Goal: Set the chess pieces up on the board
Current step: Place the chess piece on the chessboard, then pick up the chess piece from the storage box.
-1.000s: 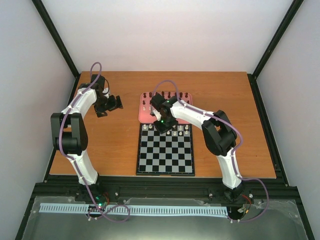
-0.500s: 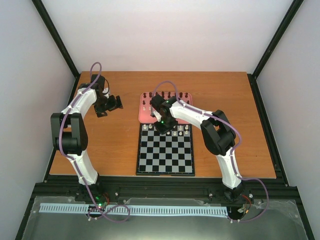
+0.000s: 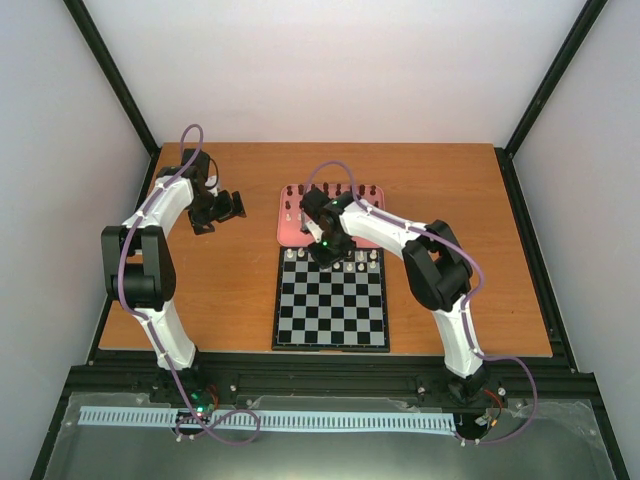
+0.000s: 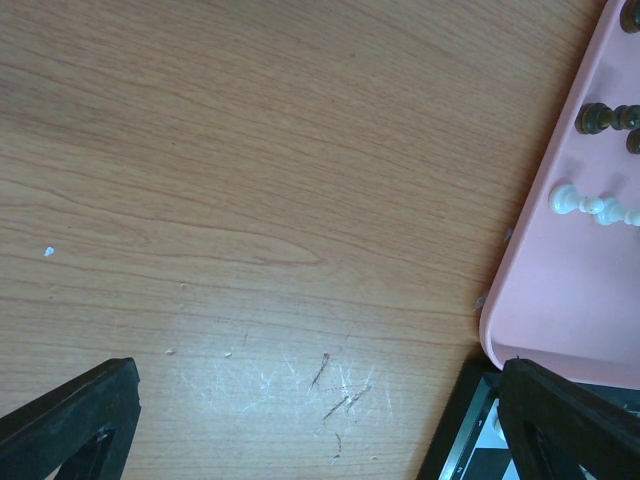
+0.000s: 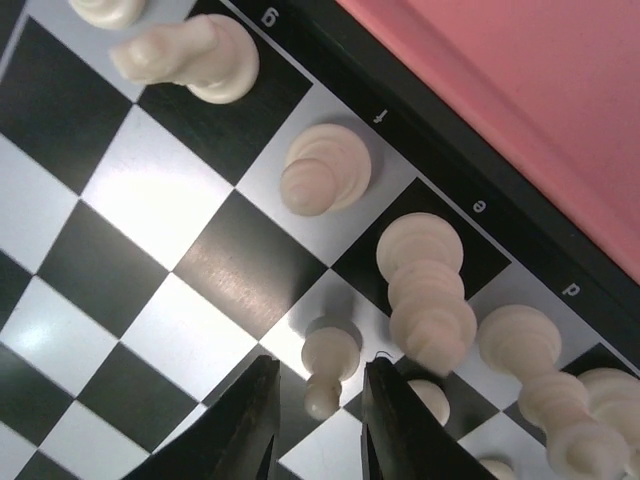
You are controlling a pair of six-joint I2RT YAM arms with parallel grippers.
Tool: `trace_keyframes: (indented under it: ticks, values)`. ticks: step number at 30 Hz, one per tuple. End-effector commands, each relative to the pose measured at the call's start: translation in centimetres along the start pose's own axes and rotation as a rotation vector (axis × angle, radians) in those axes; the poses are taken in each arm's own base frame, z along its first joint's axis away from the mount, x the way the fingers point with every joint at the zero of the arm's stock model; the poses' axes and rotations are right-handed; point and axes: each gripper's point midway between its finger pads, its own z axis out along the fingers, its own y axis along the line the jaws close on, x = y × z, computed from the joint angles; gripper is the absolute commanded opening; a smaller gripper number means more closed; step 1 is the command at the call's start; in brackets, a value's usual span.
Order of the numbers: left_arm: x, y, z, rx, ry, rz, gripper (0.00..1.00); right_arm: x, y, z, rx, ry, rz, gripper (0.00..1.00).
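In the right wrist view a cream-white pawn [image 5: 330, 355] stands upright on a pale square of the board [image 5: 170, 200]. My right gripper [image 5: 322, 366] straddles it, open a little, with a thin gap showing on each side of the pawn. Other white chess pieces stand behind it: a knight [image 5: 185, 55], a bishop [image 5: 325, 170] and a tall piece [image 5: 425, 285]. From above, the right gripper [image 3: 328, 255] is over the board's [image 3: 330, 320] far rows. My left gripper [image 3: 237, 205] hovers open over bare wood, left of the tray, with nothing between its fingers [image 4: 70, 415].
The pink tray [image 3: 284, 236] lies just beyond the board and holds dark pieces [image 4: 605, 118] and white pieces [image 4: 585, 203]. Its rounded corner [image 4: 500, 330] and the board's black corner [image 4: 470, 440] are close to the left gripper's right finger.
The right gripper's jaws have parted slightly over the last second, letting go of the pawn on its square. Both arms stay where they were.
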Motion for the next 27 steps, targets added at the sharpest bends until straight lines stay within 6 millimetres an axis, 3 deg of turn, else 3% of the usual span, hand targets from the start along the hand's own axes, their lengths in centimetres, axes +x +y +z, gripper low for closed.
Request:
trace_keyframes:
  ticks: [1, 6, 10, 14, 20, 27]
  values:
    - [-0.5, -0.3, -0.5, 0.004, -0.027, 0.011, 1.0, -1.0, 1.4, -4.9, -0.031, -0.091, -0.051, 0.25]
    - [-0.4, -0.3, -0.6, 0.006, -0.028, 0.012, 1.0, -1.3, 1.5, -9.3, -0.02, -0.171, -0.056, 0.31]
    - [-0.5, -0.4, -0.7, 0.008, -0.029, 0.011, 1.0, -3.8, 0.0, -10.6, 0.025, -0.228, -0.027, 0.42]
    - [-0.6, -0.5, -0.8, 0.012, -0.032, 0.011, 1.0, -7.8, -2.6, -9.3, 0.04, -0.278, 0.05, 0.49]
    - [-0.4, -0.5, -0.9, 0.014, -0.033, 0.011, 1.0, -13.6, -6.9, -6.0, 0.071, -0.354, 0.164, 0.49]
    - [-0.4, -0.5, -0.7, 0.015, -0.028, 0.008, 1.0, -15.4, -8.3, -2.8, 0.05, -0.358, 0.175, 0.47]
